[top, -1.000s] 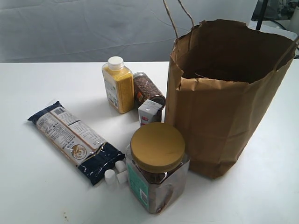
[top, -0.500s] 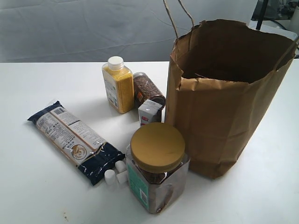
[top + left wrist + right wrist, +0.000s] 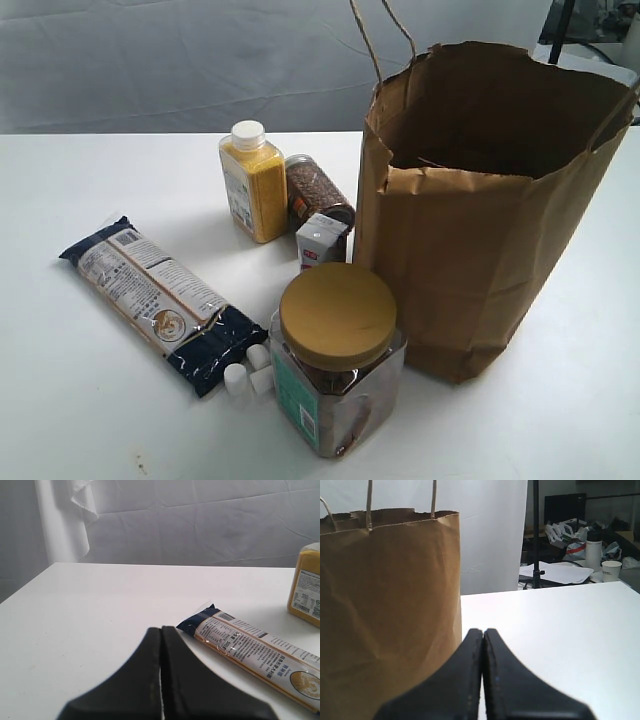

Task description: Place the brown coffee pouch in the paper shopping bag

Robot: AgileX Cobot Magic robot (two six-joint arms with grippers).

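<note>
The paper shopping bag [image 3: 480, 230] stands open at the right of the table, tall and crinkled, with twine handles; its side [image 3: 385, 605] fills much of the right wrist view. No brown coffee pouch shows in any view. My left gripper [image 3: 161, 629] is shut with nothing in it, held back on the near side, short of the dark-blue packet [image 3: 250, 650]. My right gripper [image 3: 483, 630] is shut and empty, held back on the near side, away from the bag. Neither gripper appears in the exterior view.
Left of the bag stand a yellow bottle [image 3: 253, 185], a tipped jar of brown grains [image 3: 317, 192], a small white and red carton [image 3: 320, 240] and a clear jar with a mustard-yellow lid [image 3: 337, 350]. The dark-blue packet [image 3: 160, 300] lies flat, with small white cylinders [image 3: 248, 368] beside it.
</note>
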